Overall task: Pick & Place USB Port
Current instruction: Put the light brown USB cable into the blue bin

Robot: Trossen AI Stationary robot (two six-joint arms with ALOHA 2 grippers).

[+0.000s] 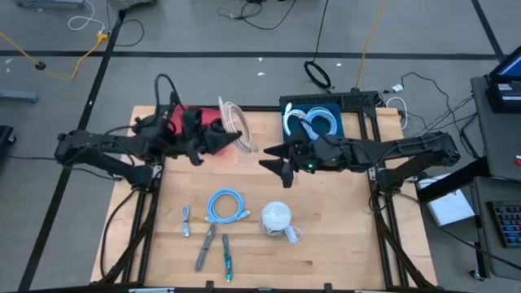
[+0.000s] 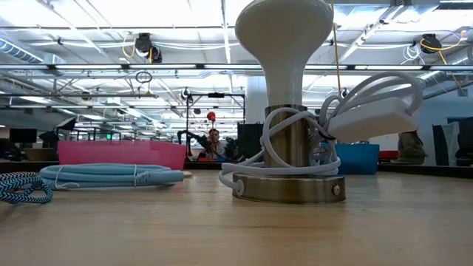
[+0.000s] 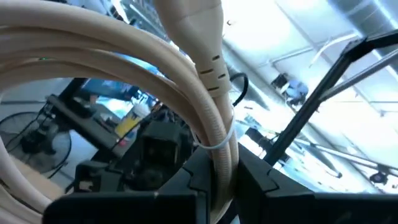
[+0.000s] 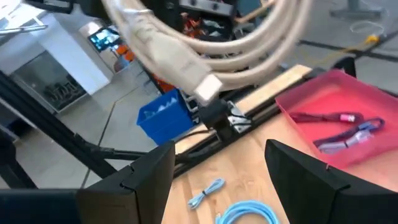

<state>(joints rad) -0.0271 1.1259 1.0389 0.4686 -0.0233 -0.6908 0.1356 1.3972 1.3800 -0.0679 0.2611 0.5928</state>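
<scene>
- I see the coiled cable (image 1: 236,124) at the counter's (image 1: 342,236) back, held by the left end effector (image 1: 230,137), beside the tray (image 1: 181,119).
- The right end effector (image 1: 277,163) hangs mid-counter, before the bin (image 1: 313,120).
- Nearer the front, a cable coil (image 1: 225,205) lies left of the lamp (image 1: 277,218).

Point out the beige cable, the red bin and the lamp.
beige cable (image 1: 236,122), high view, on its coil.
red bin (image 4: 323,102), right wrist view, on its bare floor.
lamp (image 2: 284,33), low view, on its white shade.

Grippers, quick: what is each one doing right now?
Left gripper: shut on the beige cable, held up beside the pink tray.
Right gripper: open, holding nothing, above mid-table.
</scene>
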